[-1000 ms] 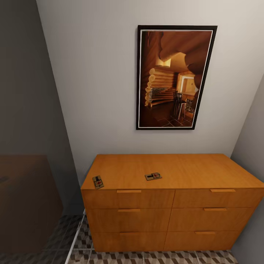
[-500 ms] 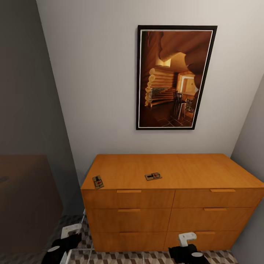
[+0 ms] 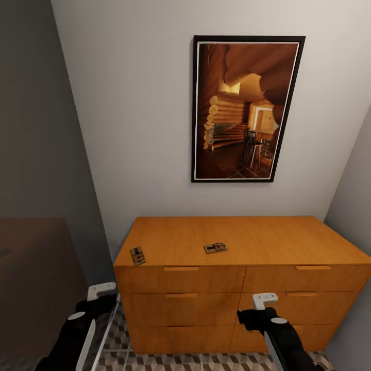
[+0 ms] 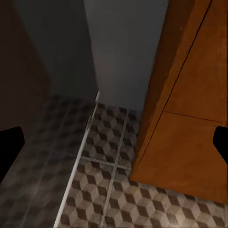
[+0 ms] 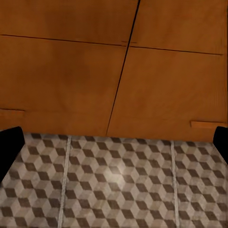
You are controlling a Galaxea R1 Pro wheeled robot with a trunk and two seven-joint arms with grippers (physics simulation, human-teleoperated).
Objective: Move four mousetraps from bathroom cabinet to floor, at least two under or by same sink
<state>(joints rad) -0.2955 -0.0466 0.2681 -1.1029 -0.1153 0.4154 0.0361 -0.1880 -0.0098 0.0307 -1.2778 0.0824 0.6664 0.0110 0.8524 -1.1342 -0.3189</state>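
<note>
Two mousetraps lie flat on top of the orange wooden cabinet [image 3: 242,304]: one [image 3: 137,255] at its front left corner, the other [image 3: 215,248] near the middle of the front edge. My left gripper [image 3: 97,305] hangs low beside the cabinet's left end and my right gripper [image 3: 256,315] hangs before the lower right drawers. Both sit well below the traps. In the wrist views the left gripper [image 4: 114,147] and right gripper [image 5: 114,142] are open with nothing between their dark fingertips [image 4: 9,147], over the cube-patterned bathroom floor [image 5: 114,190]. The sink is out of view.
All cabinet drawers [image 5: 118,80] are closed. A framed picture [image 3: 246,108] hangs on the wall above. A dark brown panel [image 3: 36,278] stands close on the left, a grey wall [image 3: 355,216] on the right. A pale strip [image 4: 78,166] crosses the floor beside the cabinet's left corner.
Both arms have risen into the head view from the lower edge, now level with the lower drawers. The traps and the camera have not moved.
</note>
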